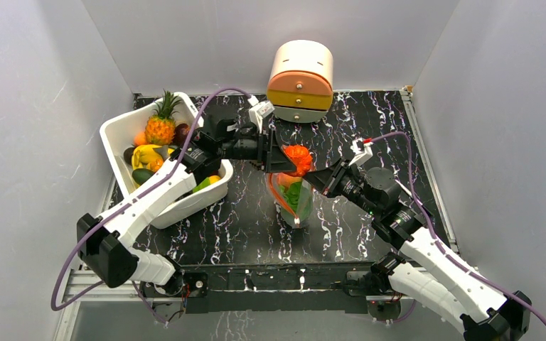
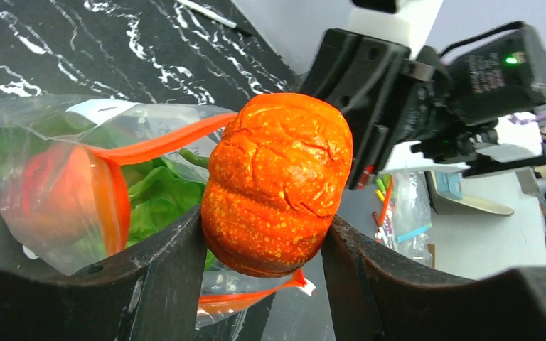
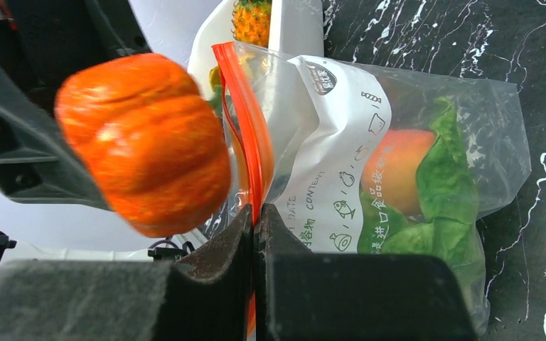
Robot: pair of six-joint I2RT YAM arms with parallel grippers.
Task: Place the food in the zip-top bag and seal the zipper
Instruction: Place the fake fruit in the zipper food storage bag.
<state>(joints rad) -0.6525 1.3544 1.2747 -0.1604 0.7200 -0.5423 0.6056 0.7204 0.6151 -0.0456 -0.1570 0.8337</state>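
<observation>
My left gripper (image 1: 284,159) is shut on a ribbed orange-red toy fruit (image 1: 299,158) and holds it just above the open mouth of the zip-top bag (image 1: 295,200). In the left wrist view the fruit (image 2: 277,185) sits between both fingers, over the red-orange zipper (image 2: 156,145). My right gripper (image 3: 256,220) is shut on the zipper strip (image 3: 245,121) and holds the bag (image 3: 341,142) up. Inside the bag lie a round orange fruit (image 3: 394,167) and the green leafy cabbage (image 3: 448,185). No chilli shows.
A white tub (image 1: 114,131) with a pineapple and other toy produce stands at the left, next to the left arm. A round orange-and-cream drawer box (image 1: 300,82) stands at the back centre. Grey walls close in the black marbled table (image 1: 370,128).
</observation>
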